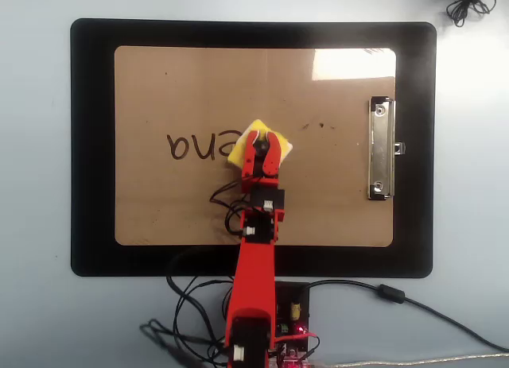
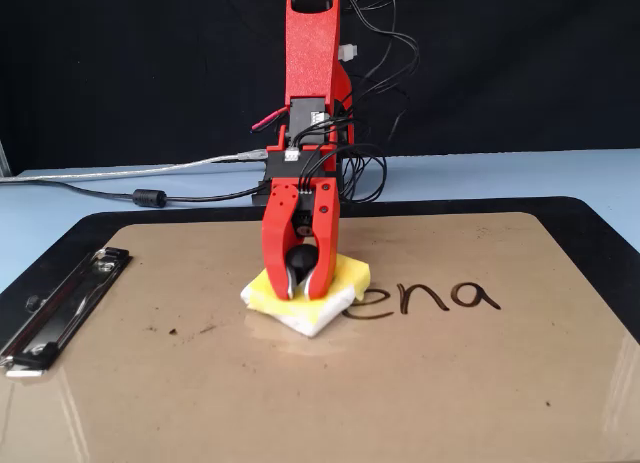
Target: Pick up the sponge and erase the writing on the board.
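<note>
In the overhead view, reading left to right, the pale blue table [image 1: 36,145] carried a black mat [image 1: 91,145], and on the mat lay the board [image 1: 159,209], its long side running across the picture. On the left half of the board stood what showed of the writing [image 1: 199,145]: the letters "ena", upside down in this view, with the rightmost letter partly hidden. Touching that right end sat the sponge [image 1: 242,152], flat on the board and turned cornerwise like a diamond. The red end effector [image 1: 262,140] came down on it from the arm at the bottom edge, its two jaws narrowly apart and gripping the black knob [image 2: 300,260] at the sponge's centre, which the fixed view showed between the fingertips. Right of the sponge a few faint dark specks [image 1: 314,127] marked the bare board. Further right the silver clip [image 1: 382,149] lay along the board's short edge.

In the fixed view the order was mirrored: clip [image 2: 60,305] at left, sponge [image 2: 345,275] at centre, letters [image 2: 430,297] at right.
</note>
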Available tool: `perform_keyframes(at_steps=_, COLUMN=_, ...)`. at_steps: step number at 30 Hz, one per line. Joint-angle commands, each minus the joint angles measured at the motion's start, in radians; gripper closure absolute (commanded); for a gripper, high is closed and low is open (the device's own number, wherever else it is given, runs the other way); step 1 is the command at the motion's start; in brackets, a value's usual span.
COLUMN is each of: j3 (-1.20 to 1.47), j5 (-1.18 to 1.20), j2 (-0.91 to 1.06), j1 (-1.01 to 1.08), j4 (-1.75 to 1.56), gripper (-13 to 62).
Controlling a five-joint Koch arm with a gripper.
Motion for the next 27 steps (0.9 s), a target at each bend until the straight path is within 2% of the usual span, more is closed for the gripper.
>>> perform_keyframes(at_steps=1, j3=0.118, j5=-0.009, j2=0.141, j1=0.012, j4=0.006, gripper=57.4)
perform_keyframes(at_steps=4, j3=0.276, j5=-0.009, j2=0.360, j1=0.002, j4=0.012, gripper=57.4)
perform_keyframes(at_steps=6, j3=0.284, j5=-0.011, j2=0.390, j1=-0.038, j4=0.014, gripper=57.4)
perform_keyframes(at_steps=9, j3=0.201, j5=-0.015, j2=0.287, j1=-0.107, j4=0.006, gripper=57.4)
perform_keyframes(at_steps=14, j3=-0.164, j5=-0.025, j2=-0.100, j1=-0.123, j4=0.005, gripper=57.4)
perform_keyframes(at_steps=17, j3=-0.256, j5=-0.029, j2=-0.178, j1=-0.173, j4=0.006, gripper=57.4)
perform_keyframes(at_steps=19, j3=-0.224, j5=-0.029, j2=-0.143, j1=-0.195, j4=0.009, gripper=57.4)
perform_keyframes(at_steps=24, j3=0.114, j5=-0.029, j2=0.202, j1=-0.221, j4=0.012, gripper=57.4)
perform_keyframes(at_steps=27, j3=0.201, j5=-0.029, j2=0.314, j1=-0.250, j4=0.011, gripper=57.4)
